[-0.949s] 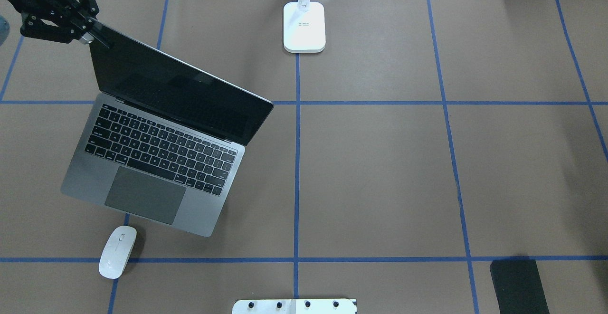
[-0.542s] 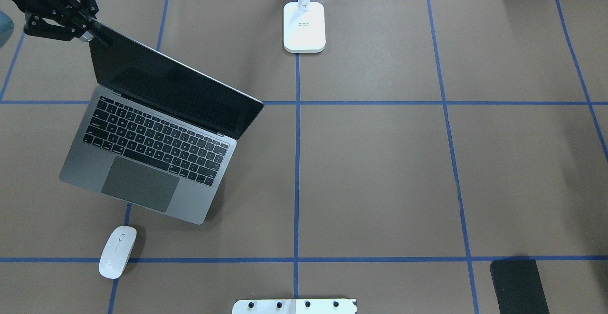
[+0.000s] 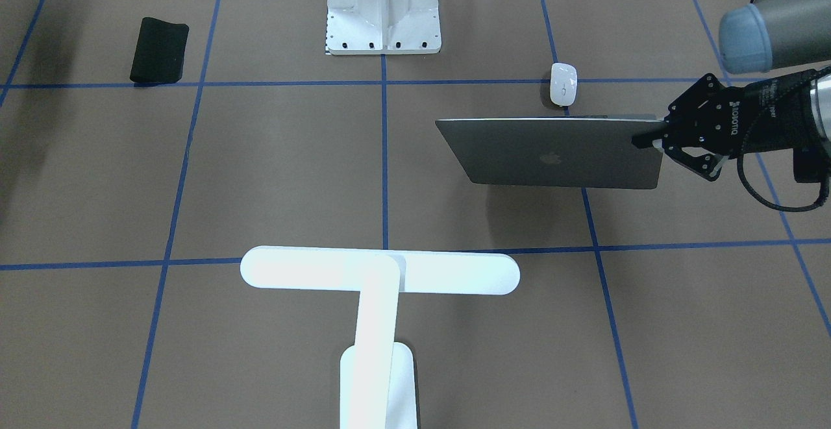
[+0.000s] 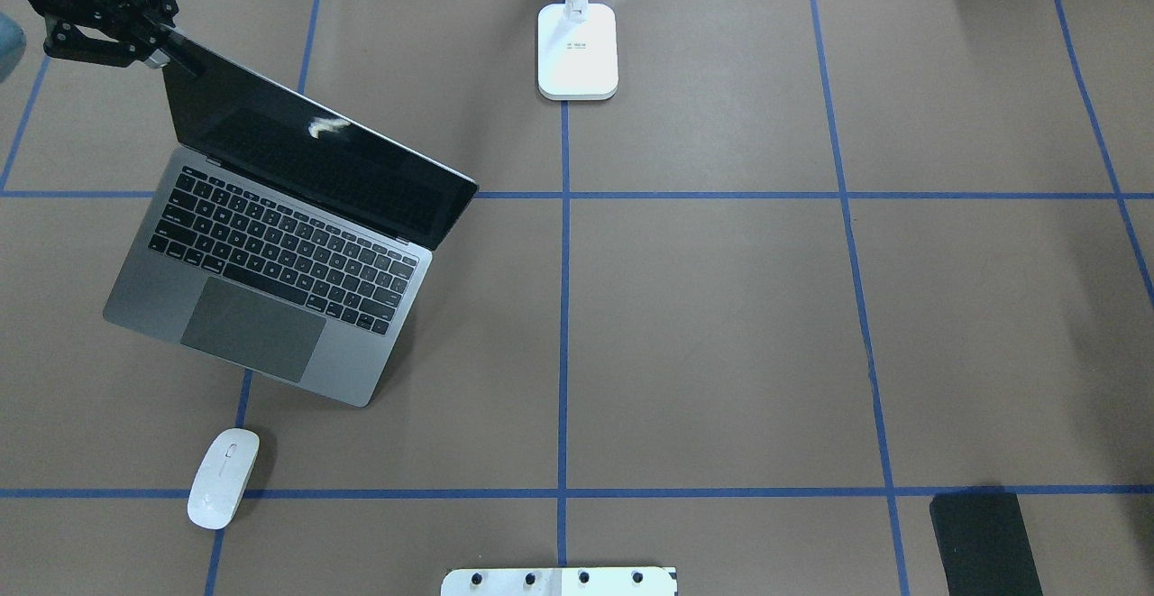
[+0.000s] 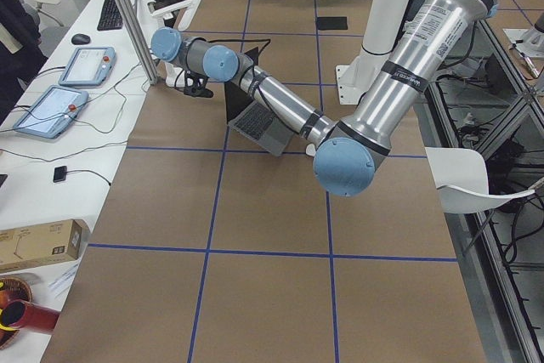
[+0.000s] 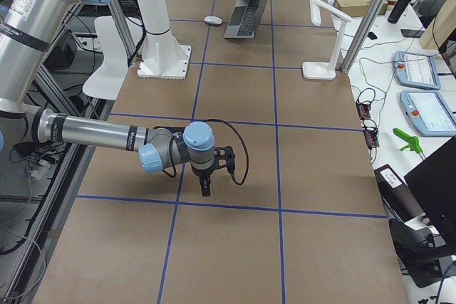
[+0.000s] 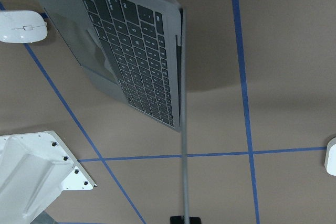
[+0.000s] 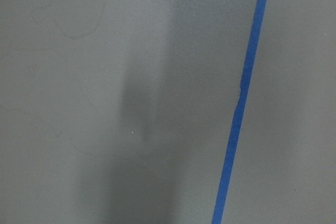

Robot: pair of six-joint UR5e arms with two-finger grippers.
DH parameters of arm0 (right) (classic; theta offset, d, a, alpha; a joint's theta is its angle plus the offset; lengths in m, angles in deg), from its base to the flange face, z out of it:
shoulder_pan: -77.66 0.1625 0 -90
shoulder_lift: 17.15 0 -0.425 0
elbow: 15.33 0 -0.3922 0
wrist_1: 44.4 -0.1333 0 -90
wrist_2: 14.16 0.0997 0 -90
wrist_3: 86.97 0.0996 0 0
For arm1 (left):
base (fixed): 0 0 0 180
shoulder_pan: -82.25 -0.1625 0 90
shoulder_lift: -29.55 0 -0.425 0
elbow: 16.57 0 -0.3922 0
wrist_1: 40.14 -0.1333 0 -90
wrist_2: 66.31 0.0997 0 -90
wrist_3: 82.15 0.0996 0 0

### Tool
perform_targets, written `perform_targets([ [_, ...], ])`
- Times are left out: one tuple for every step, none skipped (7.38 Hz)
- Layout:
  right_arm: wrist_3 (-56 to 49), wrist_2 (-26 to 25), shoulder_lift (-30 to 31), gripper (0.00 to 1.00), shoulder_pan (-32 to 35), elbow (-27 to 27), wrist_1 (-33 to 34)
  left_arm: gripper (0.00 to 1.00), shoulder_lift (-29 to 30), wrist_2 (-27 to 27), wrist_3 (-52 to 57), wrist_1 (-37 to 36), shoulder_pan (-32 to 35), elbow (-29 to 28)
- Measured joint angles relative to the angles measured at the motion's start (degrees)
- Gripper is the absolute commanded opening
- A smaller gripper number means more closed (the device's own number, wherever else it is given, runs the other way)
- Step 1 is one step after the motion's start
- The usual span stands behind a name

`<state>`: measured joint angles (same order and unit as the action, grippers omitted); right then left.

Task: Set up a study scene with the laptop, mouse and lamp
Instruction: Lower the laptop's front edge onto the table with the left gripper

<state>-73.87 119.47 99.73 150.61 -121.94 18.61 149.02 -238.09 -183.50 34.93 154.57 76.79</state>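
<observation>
The grey laptop (image 4: pixel 270 262) stands open at the table's left, keyboard toward me, its lid with the apple logo (image 3: pixel 552 156) facing the front camera. My left gripper (image 4: pixel 167 50) is shut on the lid's upper right corner, seen from the front (image 3: pixel 652 138). In the left wrist view the lid's thin edge (image 7: pixel 182 129) runs down between my fingers. The white mouse (image 4: pixel 223 478) lies near the laptop's front edge, apart from it. The white lamp (image 3: pixel 380 272) stands at the far middle, its base (image 4: pixel 578 50) on the centre line. My right gripper (image 6: pixel 205 189) hangs low over bare table; it is open.
A white bolted bracket (image 4: pixel 559 581) sits at the near middle edge. A black mat (image 4: pixel 984 542) lies at the near right. Blue tape lines (image 4: pixel 563 307) divide the brown table cover. Cables and devices lie beyond the far edge.
The laptop has shifted to the left and away from me, opening a wider gap to the mouse. My left gripper has moved the same way with the lid corner in it.
</observation>
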Motion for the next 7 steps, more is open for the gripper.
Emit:
perform_targets([
  [0.0, 0.1, 0.0, 1.00, 0.0, 0.0, 0.0, 0.00, -0.1, 0.5, 0.0, 2.4, 0.1, -1.4],
  [0.0, 0.2, 0.1, 1.00, 0.0, 0.0, 0.0, 0.00, -0.5, 1.1, 0.0, 5.0, 0.1, -2.5],
  [0.0, 0.3, 0.1, 1.00, 0.0, 0.0, 0.0, 0.00, -1.0, 1.8, 0.0, 6.9, 0.1, -3.2],
  [0.0, 0.3, 0.1, 1.00, 0.0, 0.0, 0.0, 0.00, -1.2, 3.0, 0.2, 8.1, 0.1, -3.5],
  [0.0, 0.3, 0.1, 1.00, 0.0, 0.0, 0.0, 0.00, -1.4, 3.9, 0.4, 9.0, 0.1, -3.7],
  [0.1, 0.4, 0.1, 1.00, 0.0, 0.0, 0.0, 0.00, -1.7, 4.8, 0.5, 9.7, 0.0, -3.7],
  [0.1, 0.4, 0.1, 1.00, 0.0, 0.0, 0.0, 0.00, -1.9, 5.8, 0.5, 10.5, 0.0, -3.8],
])
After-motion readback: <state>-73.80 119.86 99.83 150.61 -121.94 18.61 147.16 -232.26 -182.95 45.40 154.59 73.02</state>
